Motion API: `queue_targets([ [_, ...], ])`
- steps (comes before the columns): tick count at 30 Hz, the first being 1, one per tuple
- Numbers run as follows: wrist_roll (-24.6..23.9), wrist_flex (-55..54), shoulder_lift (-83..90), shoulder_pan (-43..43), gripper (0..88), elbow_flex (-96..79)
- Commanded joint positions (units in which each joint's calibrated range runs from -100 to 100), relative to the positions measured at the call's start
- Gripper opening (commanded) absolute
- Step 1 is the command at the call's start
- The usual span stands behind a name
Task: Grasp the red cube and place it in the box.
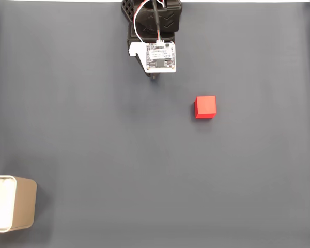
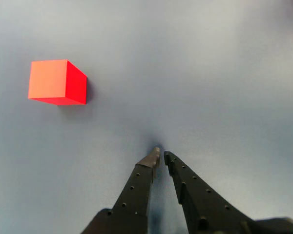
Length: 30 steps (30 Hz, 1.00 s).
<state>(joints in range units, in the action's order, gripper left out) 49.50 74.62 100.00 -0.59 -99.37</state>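
The red cube point(image 1: 205, 107) rests on the grey table, right of centre in the fixed view. In the wrist view the red cube point(image 2: 56, 82) lies up and to the left of my gripper point(image 2: 161, 155), well apart from it. My black fingers meet at their tips with nothing between them, so the gripper is shut and empty. From above, the arm hangs at the top centre and my gripper's tip point(image 1: 153, 77) peeks out below the white circuit board point(image 1: 160, 55). The tan box point(image 1: 13, 203) with a white interior stands at the bottom left edge, partly cut off.
A dark grey mat point(image 1: 119, 155) covers the whole table. Wide bare mat lies between the cube and the box. The arm's black base point(image 1: 152, 15) sits at the top edge.
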Motion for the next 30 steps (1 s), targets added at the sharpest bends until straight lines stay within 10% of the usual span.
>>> queue_targets([
  [1, -0.4, 1.2, -0.1, 0.7, 0.0, -0.5],
  [30, -0.1, 1.3, -0.1, 0.7, 0.0, -0.5],
])
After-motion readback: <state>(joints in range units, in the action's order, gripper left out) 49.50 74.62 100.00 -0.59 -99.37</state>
